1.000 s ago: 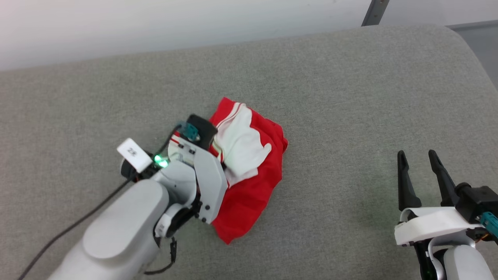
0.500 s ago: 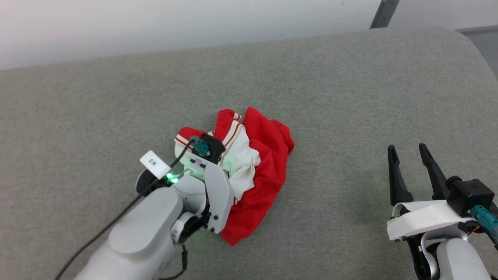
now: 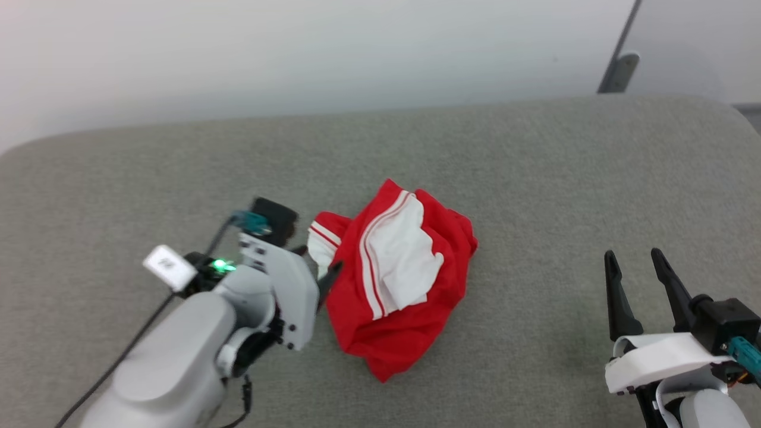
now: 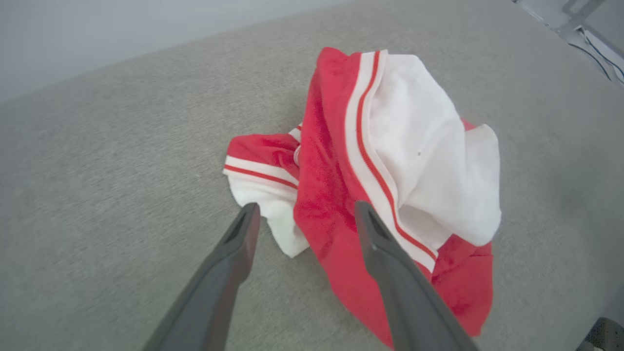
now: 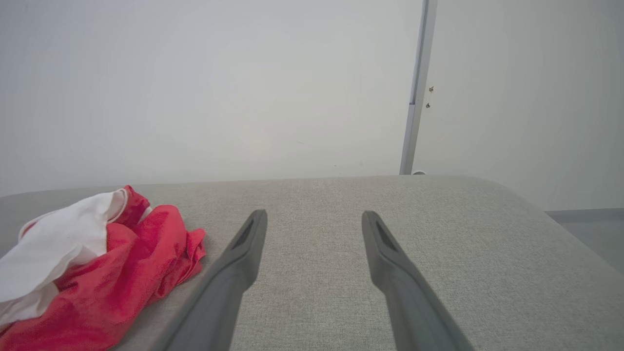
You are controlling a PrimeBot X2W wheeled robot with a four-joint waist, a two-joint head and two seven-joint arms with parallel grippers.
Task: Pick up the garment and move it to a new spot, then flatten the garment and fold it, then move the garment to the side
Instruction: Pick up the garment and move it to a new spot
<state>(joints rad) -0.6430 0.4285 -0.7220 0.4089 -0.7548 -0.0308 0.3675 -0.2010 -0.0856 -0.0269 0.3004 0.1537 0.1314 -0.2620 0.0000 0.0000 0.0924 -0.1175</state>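
Observation:
The garment (image 3: pixel 398 297) lies crumpled in the middle of the grey padded surface, red with a white sleeve (image 3: pixel 407 261) and striped trim on top. Its chest lettering is hidden in the folds. My left gripper (image 3: pixel 328 274) hovers at the garment's left edge. In the left wrist view the left gripper (image 4: pixel 306 208) is open; one finger (image 4: pixel 390 263) overlaps the red cloth and a striped cuff (image 4: pixel 261 168) lies just ahead. My right gripper (image 3: pixel 633 255) stands open and holds nothing at the lower right, well apart from the garment (image 5: pixel 97 263).
The grey surface (image 3: pixel 535 178) has rounded back corners and ends at a pale wall. A metal post (image 3: pixel 618 65) stands behind the right corner. Bare fabric (image 5: pixel 438 253) spreads around the right gripper (image 5: pixel 313 214).
The camera has tilted up. My left gripper, earlier down on the garment, has drawn back to its left edge and stands open. The garment has resettled with the white sleeve spread on top.

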